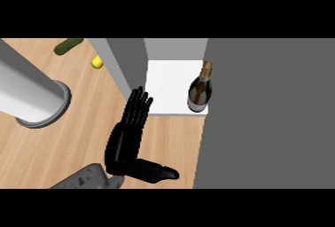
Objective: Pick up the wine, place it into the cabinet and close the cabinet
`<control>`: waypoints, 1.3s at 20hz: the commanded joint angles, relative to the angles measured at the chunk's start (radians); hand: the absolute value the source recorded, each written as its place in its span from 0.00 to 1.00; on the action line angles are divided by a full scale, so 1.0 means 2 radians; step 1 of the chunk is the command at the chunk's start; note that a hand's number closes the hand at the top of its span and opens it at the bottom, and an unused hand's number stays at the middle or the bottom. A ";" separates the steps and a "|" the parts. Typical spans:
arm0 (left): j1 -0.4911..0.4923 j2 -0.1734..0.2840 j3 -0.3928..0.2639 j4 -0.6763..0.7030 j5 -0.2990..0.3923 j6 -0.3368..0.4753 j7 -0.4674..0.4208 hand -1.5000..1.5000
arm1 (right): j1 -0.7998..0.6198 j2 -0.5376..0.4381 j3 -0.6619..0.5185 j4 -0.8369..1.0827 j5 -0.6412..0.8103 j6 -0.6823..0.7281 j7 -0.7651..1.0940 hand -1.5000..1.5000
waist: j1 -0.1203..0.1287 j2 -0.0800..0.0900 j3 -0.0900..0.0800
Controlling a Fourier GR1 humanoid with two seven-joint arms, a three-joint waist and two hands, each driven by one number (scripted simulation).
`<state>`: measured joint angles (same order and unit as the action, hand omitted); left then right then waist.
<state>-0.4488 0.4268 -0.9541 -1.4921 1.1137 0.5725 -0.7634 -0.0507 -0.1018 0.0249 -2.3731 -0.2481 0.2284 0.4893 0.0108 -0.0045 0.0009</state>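
1. The dark glass wine bottle (200,91) stood upright on the white cabinet shelf (169,84), at one o'clock.
2. The black left hand (131,133), fingers straight, was at the cabinet's left front edge, holding nothing.

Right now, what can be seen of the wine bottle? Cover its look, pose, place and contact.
The wine bottle is dark glass with a gold foil neck and top, and light glints on its body. It stands upright on the white shelf floor inside the open cabinet, near the shelf's front right corner, close beside the grey panel on its right. Only the shelf touches it. The left hand, fingers straight, lies apart from it at the shelf's left front.
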 commanded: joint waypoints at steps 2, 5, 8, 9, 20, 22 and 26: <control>0.042 0.051 -0.011 -0.083 -0.027 -0.012 0.017 0.00 | -0.003 -0.046 -0.023 -0.017 -0.046 0.055 -0.002 1.00 | -0.002 0.000 0.000; 0.089 0.112 0.014 -0.125 -0.025 -0.056 0.006 1.00 | 0.031 -0.040 0.017 -0.035 -0.047 0.078 -0.003 1.00 | -0.002 0.000 0.000; 0.126 0.145 0.031 -0.148 -0.026 -0.089 -0.004 1.00 | 0.031 -0.036 0.048 -0.059 -0.053 0.069 0.035 1.00 | -0.003 0.000 -0.001; 0.138 0.178 0.043 -0.173 -0.012 -0.088 0.005 1.00 | 0.049 -0.039 0.046 -0.054 -0.085 0.081 0.030 1.00 | -0.001 -0.001 0.000; 0.265 0.273 0.124 -0.216 0.007 -0.155 -0.046 0.00 | 0.020 0.029 0.251 -0.072 0.000 0.031 0.093 1.00 | 0.004 -0.001 -0.001; 0.303 0.298 0.134 -0.232 0.019 -0.188 -0.063 0.00 | 0.022 0.043 0.304 -0.079 0.027 0.017 0.102 1.00 | 0.007 -0.004 -0.002; 0.308 0.311 0.186 -0.201 0.059 -0.225 -0.063 0.00 | -0.045 0.050 0.395 -0.021 0.075 -0.043 0.126 1.00 | 0.004 -0.004 -0.002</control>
<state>0.1242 0.9972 -0.6590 -1.9028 1.1754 0.1878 -0.8778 -0.0697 -0.0249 0.6166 -2.3907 -0.2064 0.2159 0.6736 0.0174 -0.0103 -0.0028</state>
